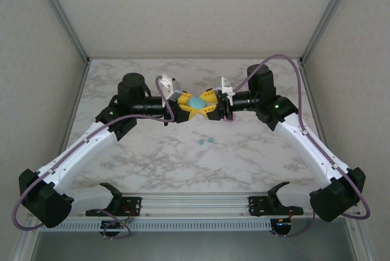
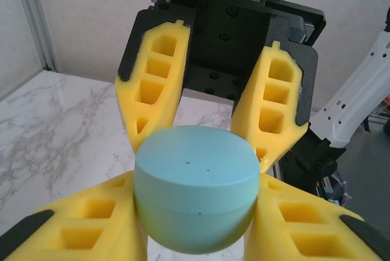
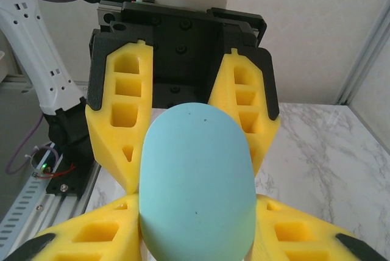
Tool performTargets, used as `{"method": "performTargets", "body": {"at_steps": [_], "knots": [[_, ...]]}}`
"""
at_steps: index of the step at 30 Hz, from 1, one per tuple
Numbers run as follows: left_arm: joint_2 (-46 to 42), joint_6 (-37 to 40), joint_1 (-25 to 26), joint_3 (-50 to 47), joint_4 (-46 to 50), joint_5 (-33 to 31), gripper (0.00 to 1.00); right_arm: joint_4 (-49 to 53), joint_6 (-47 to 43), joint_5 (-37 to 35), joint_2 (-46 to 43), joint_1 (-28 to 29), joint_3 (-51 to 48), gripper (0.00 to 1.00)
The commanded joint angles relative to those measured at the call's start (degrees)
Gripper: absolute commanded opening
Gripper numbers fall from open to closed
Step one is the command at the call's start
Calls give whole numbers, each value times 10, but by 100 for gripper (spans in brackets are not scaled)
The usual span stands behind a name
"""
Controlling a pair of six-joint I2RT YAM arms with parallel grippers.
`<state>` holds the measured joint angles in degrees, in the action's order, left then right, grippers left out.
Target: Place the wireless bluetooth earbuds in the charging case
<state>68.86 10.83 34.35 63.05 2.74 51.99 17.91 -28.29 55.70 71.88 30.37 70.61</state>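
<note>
A teal rounded charging case (image 1: pixel 196 102) hangs above the middle of the table, its lid down along a thin seam (image 2: pixel 195 207). My left gripper (image 1: pixel 185 106) is shut on it from the left; its yellow fingers (image 2: pixel 91 224) press both sides of the case (image 2: pixel 194 182). From the right, my right gripper (image 1: pixel 208 103) is opening around the same case (image 3: pixel 196 182), with its fingers (image 3: pixel 91 239) against the sides. Each wrist view shows the other gripper's fingers (image 2: pixel 155 72) (image 3: pixel 122 108) behind the case. Two tiny teal earbuds (image 1: pixel 200 142) (image 1: pixel 211 140) lie on the marble below.
The marble table (image 1: pixel 152 157) is walled by a white enclosure with metal posts (image 1: pixel 61 14). Both arms reach inward from the near corners. A rail with black brackets (image 1: pixel 195 203) runs along the near edge.
</note>
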Motion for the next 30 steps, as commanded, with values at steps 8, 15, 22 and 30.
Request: {"method": "performTargets", "body": {"at_steps": [8, 15, 22, 30], "knots": [[-21, 42, 9, -7, -2, -10, 20, 11, 49, -52, -22, -6, 13, 50], [-23, 70, 9, 0, 27, -2, 18, 10, 105, -61, -19, -11, 25, 56], [-30, 77, 8, -1, 34, -7, 18, 28, 136, -57, -12, -21, 47, 60], [-30, 70, 9, 1, 29, 0, 18, 30, 150, -66, -3, -23, 55, 62]]}}
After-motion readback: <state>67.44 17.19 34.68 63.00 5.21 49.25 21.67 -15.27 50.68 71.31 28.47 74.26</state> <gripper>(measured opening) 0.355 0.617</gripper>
